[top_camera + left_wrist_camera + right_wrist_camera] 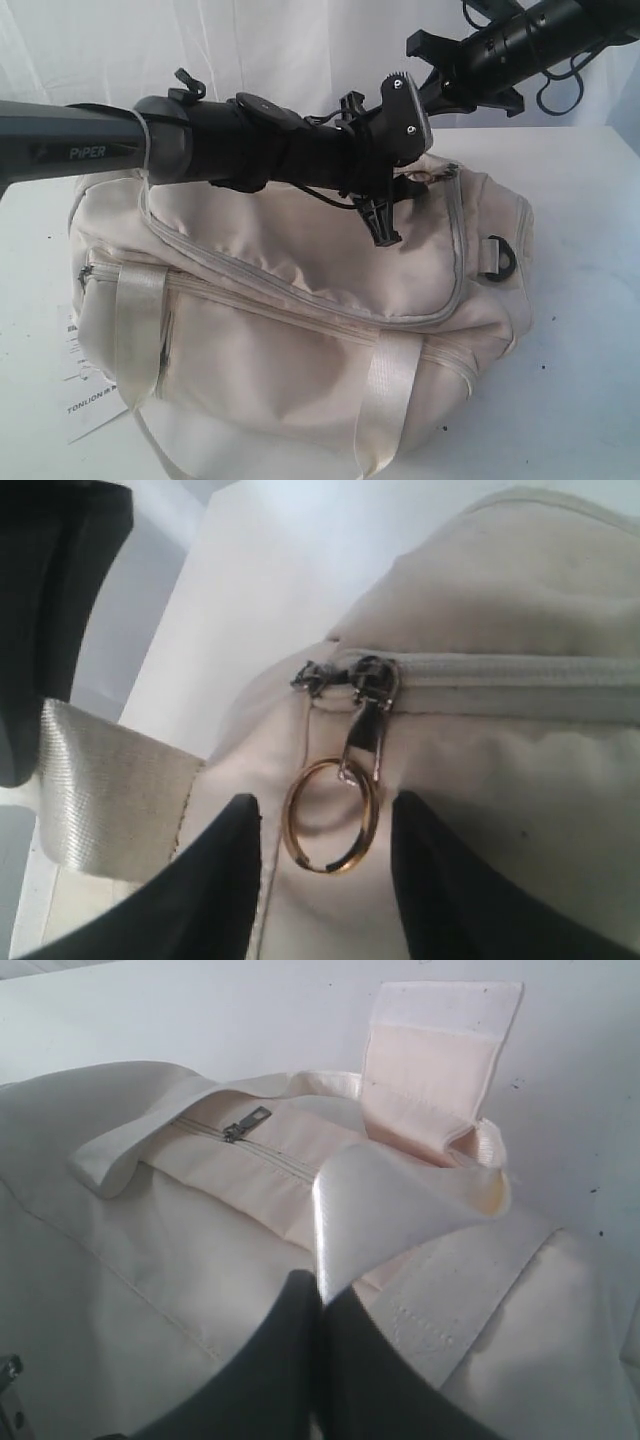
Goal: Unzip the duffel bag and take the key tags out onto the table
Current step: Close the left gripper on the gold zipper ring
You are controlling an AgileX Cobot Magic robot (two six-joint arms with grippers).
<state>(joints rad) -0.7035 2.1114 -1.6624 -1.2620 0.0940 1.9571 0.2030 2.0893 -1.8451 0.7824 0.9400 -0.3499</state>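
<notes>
The bag [300, 330] lies on the desk [590, 330]. At the bag's near left corner a white label [85, 395] with black print pokes out from under it. Two shiny straps [140, 330] run down the bag's near side. Above them, the grey top zip [455, 260] curves across the bag's upper face and looks closed. A black strap ring [497, 255] hangs at the bag's right end.

The left arm [250, 145] reaches over the bag from the left, towards the top of the bag's right end. There the left end effector [325, 800] sits low over the end of the zip, jaws moderately wide and holding nothing. A gold ring [332, 815] hangs from the zip pull [368, 720] and lies against the bag between the two fingers, which appear just clear of it.

Farther back, the right arm [530, 35] comes in over the bag from the far right. The right end effector [320, 1295] is pinched narrow on a glossy handle [400, 1200] of the bag. Beyond the handle, a cream flap [440, 1060] stands upright. A small pocket pull [247, 1123] lies flat on the bag beside it.
</notes>
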